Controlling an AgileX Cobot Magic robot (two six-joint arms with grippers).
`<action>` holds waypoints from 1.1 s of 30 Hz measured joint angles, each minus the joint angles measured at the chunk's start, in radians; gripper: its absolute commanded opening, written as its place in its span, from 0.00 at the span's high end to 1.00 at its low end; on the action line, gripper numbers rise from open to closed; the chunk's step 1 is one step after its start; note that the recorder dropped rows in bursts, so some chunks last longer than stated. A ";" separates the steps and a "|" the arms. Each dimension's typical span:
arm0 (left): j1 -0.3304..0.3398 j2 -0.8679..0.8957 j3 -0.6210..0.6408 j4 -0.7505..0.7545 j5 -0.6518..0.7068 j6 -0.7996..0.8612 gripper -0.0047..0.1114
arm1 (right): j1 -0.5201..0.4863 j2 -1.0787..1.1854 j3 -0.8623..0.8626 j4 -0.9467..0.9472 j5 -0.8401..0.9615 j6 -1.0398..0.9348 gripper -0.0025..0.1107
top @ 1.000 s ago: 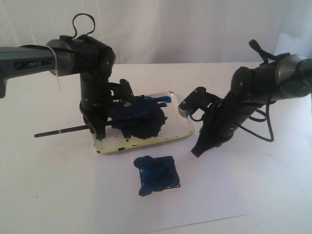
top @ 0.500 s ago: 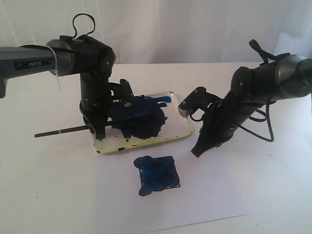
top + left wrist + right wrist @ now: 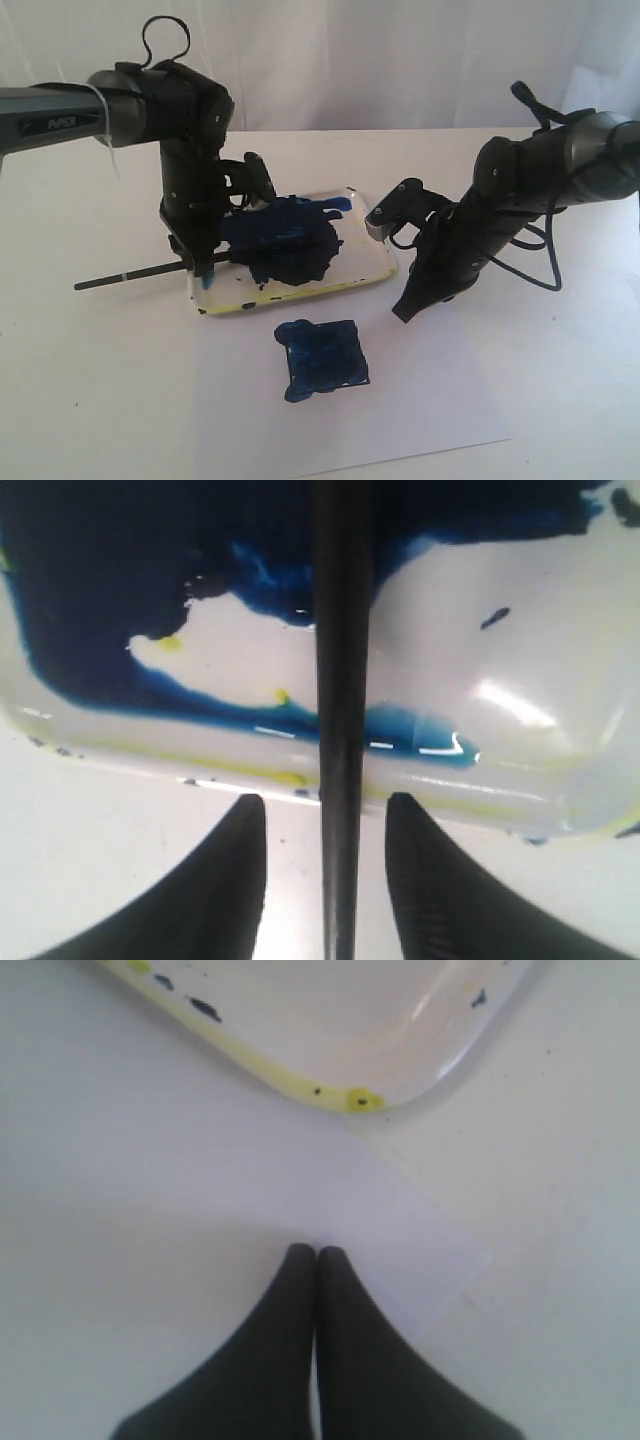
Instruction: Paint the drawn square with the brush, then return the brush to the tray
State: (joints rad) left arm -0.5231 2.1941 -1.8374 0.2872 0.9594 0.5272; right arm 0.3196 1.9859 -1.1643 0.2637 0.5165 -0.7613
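Observation:
The brush (image 3: 130, 275) lies with its bristle end in the tray (image 3: 372, 258) and its black handle sticking out over the tray's left rim. My left gripper (image 3: 204, 277) hangs over that rim, open. In the left wrist view the brush (image 3: 340, 680) runs between the two fingers (image 3: 235, 880) with a gap on each side, across the tray (image 3: 520, 770) and its blue blot. The drawn square (image 3: 325, 358), filled streaky blue, sits on the paper in front of the tray. My right gripper (image 3: 403, 312) points down right of the tray, shut and empty (image 3: 317, 1252).
A white paper sheet (image 3: 400, 410) covers the table in front of the tray; its corner (image 3: 430, 1250) lies by the right gripper's tips. The tray's yellowish rim (image 3: 300, 1088) is just beyond them. A white curtain hangs behind the table.
My left gripper has opened and let go of the brush, and the arm has lifted a little. The brush handle's free end has sunk slightly. The right arm has not moved.

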 measured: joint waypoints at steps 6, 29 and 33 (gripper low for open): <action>0.000 -0.109 0.000 -0.036 0.055 -0.009 0.63 | 0.000 0.000 0.000 0.000 -0.011 0.000 0.98; 0.000 -0.424 0.152 -0.088 0.168 -0.272 0.96 | 0.000 -0.117 0.000 -0.008 0.015 0.025 0.98; 0.006 -0.477 0.220 -0.090 0.168 -0.320 0.96 | 0.000 -0.186 0.000 -0.008 0.076 0.117 0.98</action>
State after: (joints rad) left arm -0.5172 1.7168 -1.6171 0.1974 1.1273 0.2071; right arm 0.3196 1.7999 -1.1643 0.2562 0.5924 -0.6438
